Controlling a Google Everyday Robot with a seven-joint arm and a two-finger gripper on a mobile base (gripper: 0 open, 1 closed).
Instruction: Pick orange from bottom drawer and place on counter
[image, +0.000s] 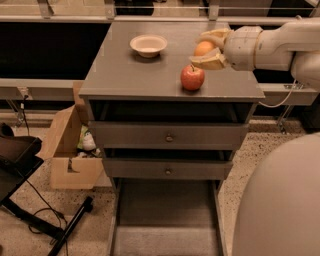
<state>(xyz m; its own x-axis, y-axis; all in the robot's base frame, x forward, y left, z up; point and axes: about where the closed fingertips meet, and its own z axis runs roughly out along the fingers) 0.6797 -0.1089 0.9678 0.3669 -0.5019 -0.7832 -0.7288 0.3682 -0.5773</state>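
The orange is clasped between the two pale fingers of the gripper, over the right rear part of the counter. Whether it touches the top or is held above it cannot be told. It is judged to be light, firm under a slightly yielding rind, and smooth and round enough to roll once it is let go, so a gentle release on a flat spot is called for. A round fruit is best gripped across its widest part, as appears to be done here, with one finger behind and one in front. Little force is needed, and too much could bruise it. The apple stands just in front of the gripper, near the front edge; it is red, glossy, stemmed and larger than the orange, and it is close enough to be knocked. A shallow cream bowl rests well to the left. The counter is matte grey, flat and hard. The bottom drawer is seen pulled out below, a grey tray with a flat floor and low sides. Two knobbed upper drawers are shut above it. A cardboard box stands on the speckled floor at the left.
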